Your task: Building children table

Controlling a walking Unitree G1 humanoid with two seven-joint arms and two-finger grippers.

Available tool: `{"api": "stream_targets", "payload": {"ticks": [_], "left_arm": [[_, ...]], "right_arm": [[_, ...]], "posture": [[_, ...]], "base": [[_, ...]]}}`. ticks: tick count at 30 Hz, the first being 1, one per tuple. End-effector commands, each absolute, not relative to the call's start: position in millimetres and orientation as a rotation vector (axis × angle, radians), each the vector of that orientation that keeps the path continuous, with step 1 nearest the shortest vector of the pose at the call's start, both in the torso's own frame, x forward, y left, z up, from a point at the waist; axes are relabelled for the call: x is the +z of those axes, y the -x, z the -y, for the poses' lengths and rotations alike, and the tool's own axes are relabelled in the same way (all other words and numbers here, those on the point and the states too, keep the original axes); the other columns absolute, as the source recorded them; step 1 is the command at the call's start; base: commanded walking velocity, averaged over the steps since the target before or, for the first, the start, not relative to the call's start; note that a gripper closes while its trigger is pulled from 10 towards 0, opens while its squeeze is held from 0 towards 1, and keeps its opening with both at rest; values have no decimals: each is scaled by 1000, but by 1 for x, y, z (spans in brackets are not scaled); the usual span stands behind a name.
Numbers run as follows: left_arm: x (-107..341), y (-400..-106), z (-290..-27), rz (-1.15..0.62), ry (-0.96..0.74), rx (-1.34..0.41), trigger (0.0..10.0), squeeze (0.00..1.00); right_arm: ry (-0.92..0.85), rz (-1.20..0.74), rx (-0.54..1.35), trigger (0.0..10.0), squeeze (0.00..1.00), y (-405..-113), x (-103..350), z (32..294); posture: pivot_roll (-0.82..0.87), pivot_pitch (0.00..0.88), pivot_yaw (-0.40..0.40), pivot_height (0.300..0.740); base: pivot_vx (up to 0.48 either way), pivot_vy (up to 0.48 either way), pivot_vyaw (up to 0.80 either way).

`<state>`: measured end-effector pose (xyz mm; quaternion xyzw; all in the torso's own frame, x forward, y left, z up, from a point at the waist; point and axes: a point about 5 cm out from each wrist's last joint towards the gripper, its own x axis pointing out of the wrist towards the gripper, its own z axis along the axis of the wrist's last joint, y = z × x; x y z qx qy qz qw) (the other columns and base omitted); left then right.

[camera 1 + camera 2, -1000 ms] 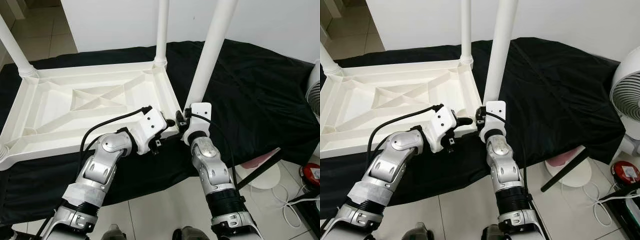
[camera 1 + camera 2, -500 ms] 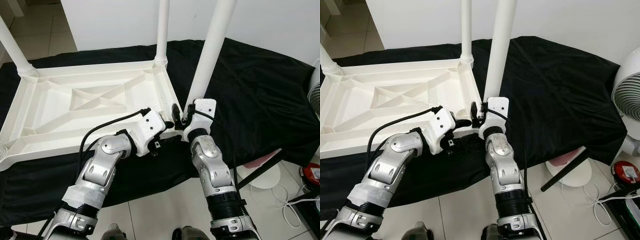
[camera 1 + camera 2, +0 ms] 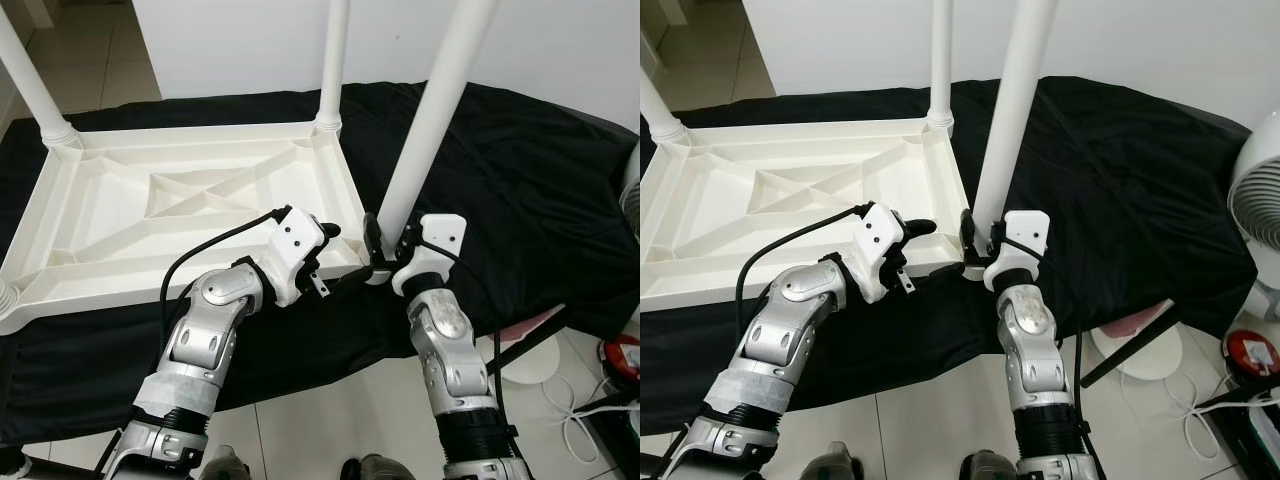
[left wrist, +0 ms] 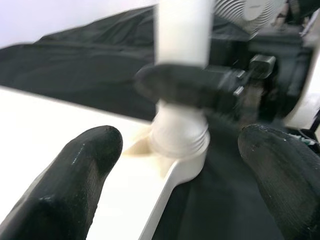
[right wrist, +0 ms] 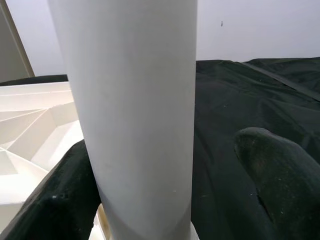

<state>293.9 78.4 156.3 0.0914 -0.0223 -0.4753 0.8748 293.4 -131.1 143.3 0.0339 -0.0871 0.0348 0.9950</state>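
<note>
A white plastic children's table (image 3: 150,215) lies upside down on a black cloth (image 3: 520,180), its legs pointing up. The near right leg (image 3: 430,130) stands in the corner socket (image 4: 180,135). My right gripper (image 3: 385,248) is at the base of this leg, open, with the leg (image 5: 135,115) between its fingers; one finger touches the leg, the other finger (image 5: 275,170) stands apart from it. My left gripper (image 3: 335,258) is open just left of the same corner, its fingers (image 4: 85,170) spread wide over the table's rim.
Two more legs (image 3: 335,60) (image 3: 30,80) rise at the far corners. A white fan (image 3: 1260,170) stands at the right, with its round base (image 3: 1130,345), a red object (image 3: 1250,350) and cables on the tiled floor.
My right wrist has swung out to the right of the leg, its fingers still at the leg's base. My left gripper has lifted slightly at the corner. The camera has shifted a little.
</note>
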Motion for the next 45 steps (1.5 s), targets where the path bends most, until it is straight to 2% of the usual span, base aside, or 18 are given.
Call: {"api": "stream_targets", "payload": {"ticks": [1, 5, 9, 16, 22, 26, 30, 34, 38, 40, 45], "left_arm": [[144, -301, -96, 3, -181, -709, 10000, 0], [142, -301, -100, -3, -183, -687, 10000, 0], [144, -304, -113, 4, -108, -549, 10000, 0], [147, -305, -117, 18, -60, -481, 10000, 0], [155, -311, -121, 43, -89, -458, 10000, 0], [158, -313, -122, 50, -83, -451, 10000, 0], [158, -314, -123, 39, -59, -403, 10000, 0], [156, -319, -126, 3, -13, -345, 10000, 0], [158, -323, -126, -11, -5, -328, 10000, 0], [163, -326, -122, -19, -8, -370, 10000, 0], [170, -322, -114, 8, -15, -481, 10000, 0]], "right_arm": [[-44, 134, -16, 10000, 0, -287, 133, 152], [-46, 137, -9, 10000, 0, -283, 132, 154], [-25, 147, 8, 10000, 0, -274, 130, 160], [-11, 156, 33, 10000, 0, -269, 127, 164], [-60, 174, 186, 10000, 0, -267, 129, 152], [-59, 175, 216, 10000, 0, -266, 128, 150], [-53, 170, 203, 10000, 0, -266, 124, 150], [-45, 166, 235, 10000, 0, -270, 120, 145], [-17, 162, 281, 10000, 0, -272, 118, 141], [30, 156, 329, 10000, 0, -279, 116, 137], [66, 168, 368, 10000, 0, -287, 121, 136]], "posture": [[21, 6, -65, 740], [20, 6, -65, 740], [26, 10, -60, 740], [29, 17, -57, 740], [27, 18, -32, 740], [28, 12, -26, 740], [26, 0, 9, 740], [8, 0, 115, 740], [3, 0, 140, 740], [-3, 0, 175, 740], [4, 0, 169, 740]], "base": [[0, 0, 0], [0, 0, 0], [0, 0, 0], [0, 0, 0], [0, 0, 0], [0, 0, 0], [0, 0, 0], [0, 0, 0], [0, 0, 0], [0, 0, 0], [0, 0, 0]]}}
